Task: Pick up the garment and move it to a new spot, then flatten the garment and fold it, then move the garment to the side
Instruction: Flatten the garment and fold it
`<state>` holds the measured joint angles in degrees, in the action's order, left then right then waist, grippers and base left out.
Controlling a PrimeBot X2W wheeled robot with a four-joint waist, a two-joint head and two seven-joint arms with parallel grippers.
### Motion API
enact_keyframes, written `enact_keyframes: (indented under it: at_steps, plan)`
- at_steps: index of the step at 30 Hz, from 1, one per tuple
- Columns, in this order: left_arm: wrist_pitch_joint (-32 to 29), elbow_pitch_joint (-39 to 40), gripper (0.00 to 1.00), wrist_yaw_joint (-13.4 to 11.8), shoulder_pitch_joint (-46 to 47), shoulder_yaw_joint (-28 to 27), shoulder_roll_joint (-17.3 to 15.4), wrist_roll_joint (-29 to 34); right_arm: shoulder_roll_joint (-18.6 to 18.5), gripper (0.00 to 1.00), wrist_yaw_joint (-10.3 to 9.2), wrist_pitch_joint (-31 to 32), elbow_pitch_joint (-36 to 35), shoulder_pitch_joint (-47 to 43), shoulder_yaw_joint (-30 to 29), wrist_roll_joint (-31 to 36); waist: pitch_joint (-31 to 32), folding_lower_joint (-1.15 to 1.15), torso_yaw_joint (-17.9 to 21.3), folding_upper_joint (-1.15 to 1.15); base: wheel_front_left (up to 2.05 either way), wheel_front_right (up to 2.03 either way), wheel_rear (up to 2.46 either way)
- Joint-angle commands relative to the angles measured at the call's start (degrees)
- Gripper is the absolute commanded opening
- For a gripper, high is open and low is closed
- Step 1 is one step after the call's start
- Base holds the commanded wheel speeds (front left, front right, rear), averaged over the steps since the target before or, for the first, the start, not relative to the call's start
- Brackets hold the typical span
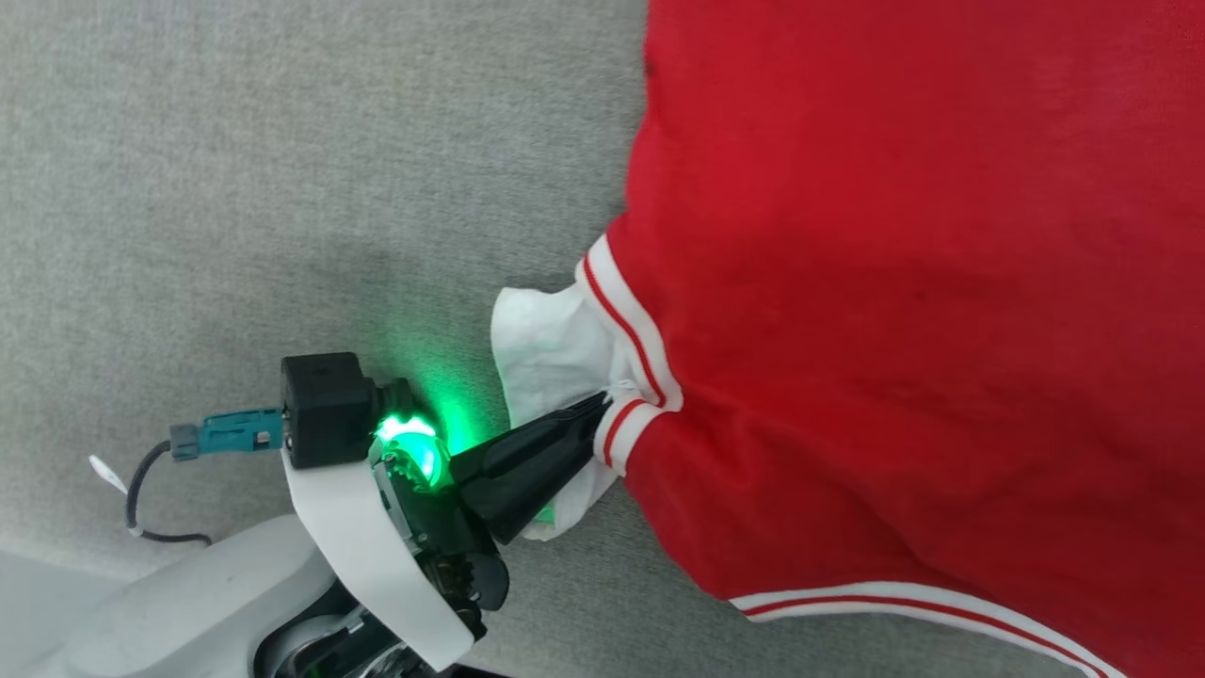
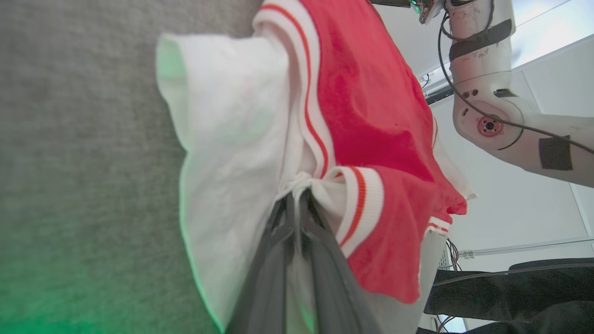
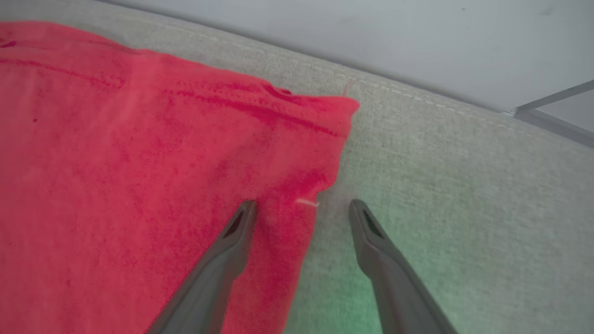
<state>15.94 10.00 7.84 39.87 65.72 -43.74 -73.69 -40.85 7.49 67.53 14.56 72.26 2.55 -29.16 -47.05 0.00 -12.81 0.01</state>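
The garment (image 1: 894, 282) is a red shirt with a white sleeve and red-and-white striped trim, spread over the right of the grey cloth surface (image 1: 282, 188). My left gripper (image 1: 602, 405) reaches in from the lower left and is shut on the bunched sleeve seam beside the striped cuff. In the left wrist view the white sleeve (image 2: 232, 130) and red body (image 2: 371, 116) gather into the closed tips of the left gripper (image 2: 297, 190). My right gripper (image 3: 301, 208) stands open over the garment's red edge (image 3: 116, 162), one finger above the fabric, the other above bare surface.
The grey surface's seamed edge (image 3: 417, 99) runs behind the garment, with a pale floor (image 3: 417, 37) beyond it. The near edge shows at the lower left (image 1: 56, 556). My right arm (image 2: 487, 116) hangs beyond the garment, with a dark shape (image 2: 510, 287) below it.
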Motion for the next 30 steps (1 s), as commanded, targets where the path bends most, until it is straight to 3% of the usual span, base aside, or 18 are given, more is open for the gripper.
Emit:
enact_keyframes:
  at_steps: [1, 5, 6, 7, 8, 9, 10, 16, 21, 30]
  plan:
    - [-1.5, -7.2, 0.0, -0.8, 0.5, 1.7, 4.5, -0.8, 0.6, 1.0, 0.0, 1.7, 3.3, 2.0, 1.1, 2.0, -1.9, 0.0, -1.8, -0.01, 0.0, 0.0, 0.0]
    - [-1.6, -7.6, 0.0, -0.9, 0.6, 2.2, 5.2, -0.6, 1.6, 1.0, 0.01, 4.4, 7.8, 2.8, 4.4, 3.0, -2.2, 0.0, -2.1, -0.01, 0.0, 0.0, 0.0]
    - [-1.6, -7.6, 0.0, -0.9, 0.7, 2.3, 5.4, -0.7, 2.0, 0.94, 0.01, 4.1, 8.1, 3.0, 4.9, 2.8, -2.3, 0.0, -2.1, -0.01, 0.0, 0.0, 0.0]
    - [-1.6, -7.6, 0.0, -0.9, 0.7, 2.3, 5.4, -0.7, 2.0, 0.94, 0.01, 4.1, 8.1, 3.0, 4.9, 2.8, -2.3, 0.0, -2.1, -0.01, 0.0, 0.0, 0.0]
    - [-1.6, -7.8, 0.0, -0.9, 1.2, 2.5, 5.7, -0.8, 2.7, 0.26, 0.01, 4.1, 8.7, 3.2, 6.0, 1.9, -2.3, 0.0, -2.0, -0.01, 0.0, 0.0, 0.0]
    - [-1.6, -7.8, 0.0, -0.9, 1.2, 2.5, 5.7, -0.8, 2.7, 0.26, 0.01, 4.1, 8.7, 3.2, 6.0, 1.9, -2.3, 0.0, -2.0, -0.01, 0.0, 0.0, 0.0]
    - [-1.6, -7.9, 0.0, -0.9, 1.4, 2.5, 5.8, -0.8, 2.6, 0.0, 0.01, 3.8, 8.8, 3.3, 6.3, 1.5, -2.2, 0.0, -2.0, -0.01, 0.0, 0.0, 0.0]
    - [-1.6, -8.8, 0.0, -0.9, 1.0, 0.1, 5.5, -0.8, 0.9, 0.0, 0.0, -0.2, 8.2, 4.2, 7.4, 0.5, 0.6, 0.0, -0.9, -0.01, 0.0, 0.0, 0.0]
    - [-1.2, -8.8, 0.0, -0.9, -2.7, -2.4, 3.9, -0.6, -2.0, 0.0, 0.0, -1.8, 4.3, 1.9, 10.8, -4.0, 5.6, 0.0, 1.1, -0.01, 0.0, 0.0, 0.0]
    - [-0.8, -7.1, 0.0, -0.5, -9.7, -6.8, 1.1, -0.6, -10.3, 0.0, 0.0, -6.9, -8.7, -18.5, 8.7, -16.5, 15.5, 0.0, 4.1, -0.01, 0.0, 0.0, 0.0]
